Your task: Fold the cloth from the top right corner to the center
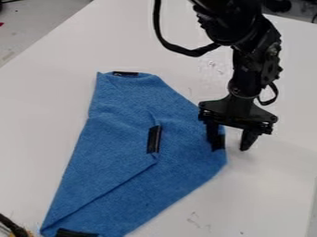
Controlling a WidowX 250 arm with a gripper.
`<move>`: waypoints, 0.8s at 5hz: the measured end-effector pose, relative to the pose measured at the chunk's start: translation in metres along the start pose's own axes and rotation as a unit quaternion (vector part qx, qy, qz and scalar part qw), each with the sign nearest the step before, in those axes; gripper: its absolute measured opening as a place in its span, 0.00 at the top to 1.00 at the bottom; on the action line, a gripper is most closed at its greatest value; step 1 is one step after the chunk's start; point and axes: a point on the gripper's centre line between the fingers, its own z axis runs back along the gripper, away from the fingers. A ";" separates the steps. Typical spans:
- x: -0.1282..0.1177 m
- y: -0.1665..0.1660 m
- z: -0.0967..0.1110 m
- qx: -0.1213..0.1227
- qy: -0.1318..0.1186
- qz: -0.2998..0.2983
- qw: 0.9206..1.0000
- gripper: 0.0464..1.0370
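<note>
"As the arm (248,69) comes in from the top edge, where does its claw (231,149) hang?"

"Over the right-hand corner of the blue cloth (176,185), pointing down. One finger is in front of that corner, beside a black strip (221,141); the other is past the cloth's edge, over the white table (49,115)."

"Is it gripping anything?"

"No, it's released, its two fingers spread apart. Whether either one touches the cloth or the table, nobody could tell from this angle."

"And the cloth?"

"Lying on the table, left of the claw and below it in the view. A flap (105,162) from its left side is folded over toward the middle, its tip by a second black strip (153,139). Another strip (125,73) marks the top end, and one more (74,233) the bottom."

"What's at the lower left?"

"Part of a dark cable-like thing (11,225), near the cloth's bottom end."
</note>
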 end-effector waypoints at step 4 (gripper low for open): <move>0.010 0.004 0.013 0.010 -0.030 -0.002 0.999 0.98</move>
